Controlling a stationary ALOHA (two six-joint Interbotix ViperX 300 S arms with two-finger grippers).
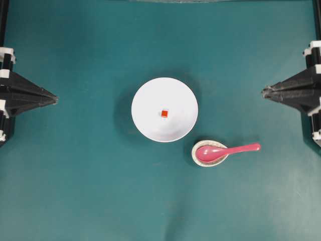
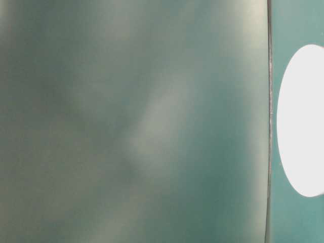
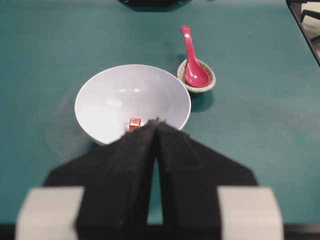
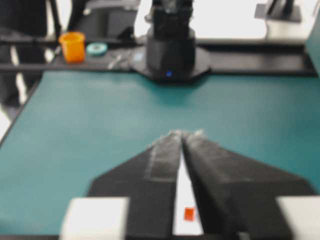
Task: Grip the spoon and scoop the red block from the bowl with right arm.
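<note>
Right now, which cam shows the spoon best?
Overhead: the spoon lies whole and sharp, scoop in the small dish, handle pointing toward the right arm's side. Left wrist also shows it whole, but farther off. Table-level and right wrist don't show it.

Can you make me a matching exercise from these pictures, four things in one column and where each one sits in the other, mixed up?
Things:
1. spoon
2. red block
3. left gripper
4. right gripper

Places:
A. inside the bowl
B. scoop resting in the small dish
C. at the right edge of the overhead view
D. at the left edge of the overhead view

Pairs: 1-B, 2-A, 3-D, 4-C
</note>
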